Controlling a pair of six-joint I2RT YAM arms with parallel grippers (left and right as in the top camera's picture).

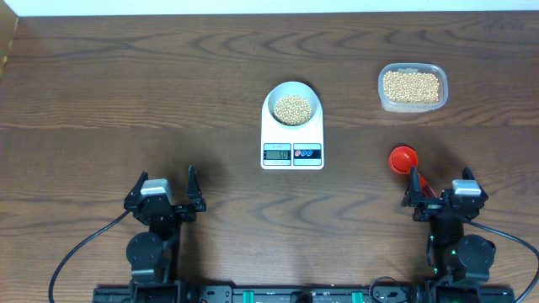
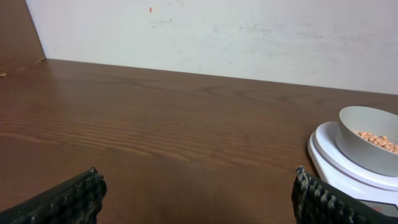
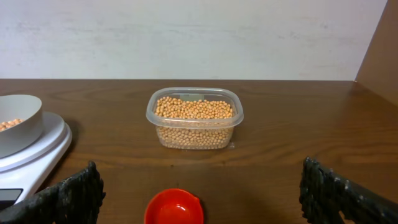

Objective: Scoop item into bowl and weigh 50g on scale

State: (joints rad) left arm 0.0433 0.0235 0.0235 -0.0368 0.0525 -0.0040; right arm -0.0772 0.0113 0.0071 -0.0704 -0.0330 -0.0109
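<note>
The bowl stands on the white scale at the table's middle and holds tan beans. The left wrist view shows bowl and scale at the right edge; the right wrist view has the bowl and scale at the left. More beans fill a clear tub, with the tub centred in the right wrist view. A red scoop lies on the table just ahead of my right gripper, which is open and empty. My left gripper is open at the near left.
The table's far left edge meets a pale wall. The red scoop lies between my right fingers' line and the tub. Black cables trail from both grippers at the near edge.
</note>
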